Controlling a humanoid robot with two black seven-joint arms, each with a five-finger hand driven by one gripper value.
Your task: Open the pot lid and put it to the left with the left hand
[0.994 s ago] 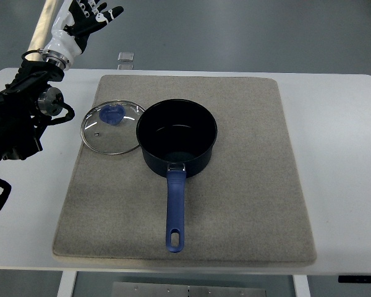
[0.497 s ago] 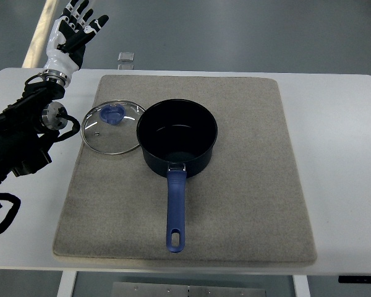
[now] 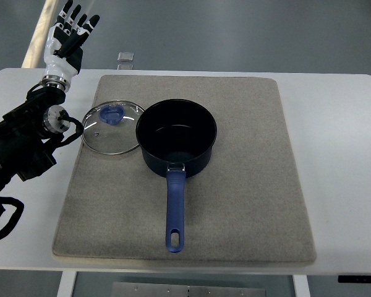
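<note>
Glass lid (image 3: 110,127) flat on grey mat (image 3: 247,185), touching left of uncovered blue pot (image 3: 178,137), left hand (image 3: 68,36) raised beyond tabletop (image 3: 340,154) corner, fingers spread, empty.

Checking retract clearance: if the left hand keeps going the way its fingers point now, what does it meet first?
Nothing visible. The left hand is open, fingers pointing up and away past the table's far edge, away from the lid and pot. Height is unclear from one view.

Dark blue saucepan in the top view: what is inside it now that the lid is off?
The dark blue saucepan looks empty: only its dark, glossy floor shows. The near inner wall is hidden by the rim. The round glass lid with a blue knob lies on the grey mat beside it.
</note>
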